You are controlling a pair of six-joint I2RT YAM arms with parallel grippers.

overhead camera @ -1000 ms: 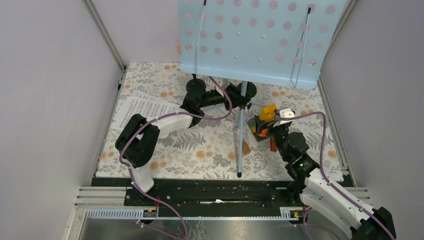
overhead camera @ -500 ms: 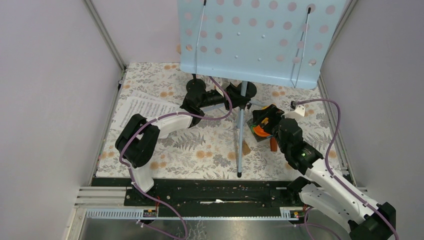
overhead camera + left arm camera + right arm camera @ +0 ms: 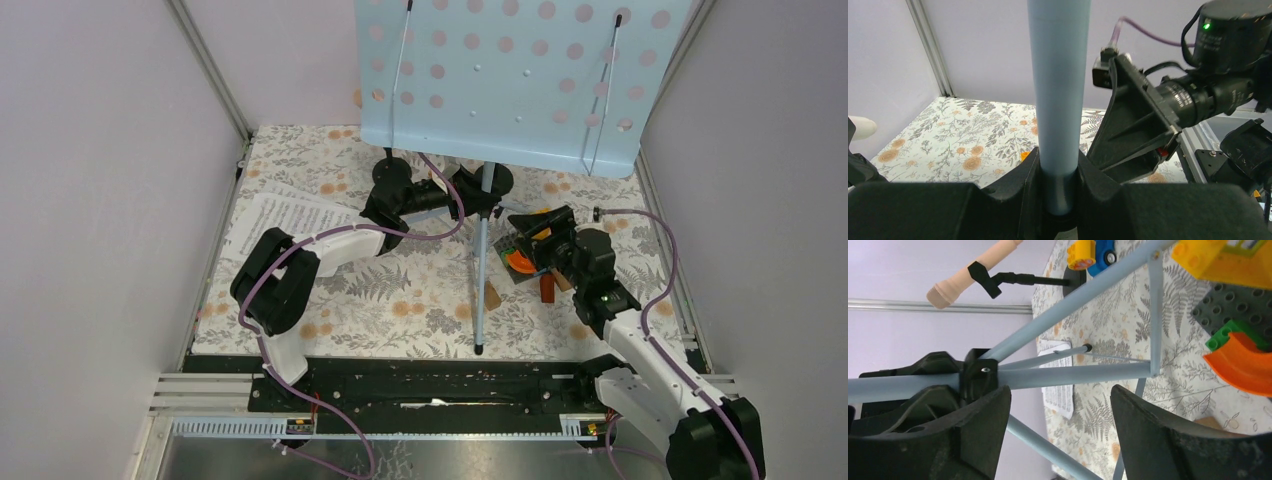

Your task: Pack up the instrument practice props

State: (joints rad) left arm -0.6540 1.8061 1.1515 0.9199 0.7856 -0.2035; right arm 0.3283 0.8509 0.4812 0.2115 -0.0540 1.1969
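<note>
Music rack [image 3: 510,80] stands upright at 12 o'clock on the table [image 3: 400,300], legs spread, so packing looks barely begun. Left pincer [image 3: 1059,187] is clamped on its pole [image 3: 1059,90]. Right pincer [image 3: 1060,430], at the pole's 3 o'clock, gapes wide and empty beside the legs. Sheet-music pages [image 3: 290,215] at 10 o'clock and the pink microphone [image 3: 975,272] in its holder [image 3: 1028,279] are not yet packed.

The print on the sheet-music pages [image 3: 283,213] is too small to read.

Top looks down; both wrist views closely share the pole [image 3: 1059,90].
</note>
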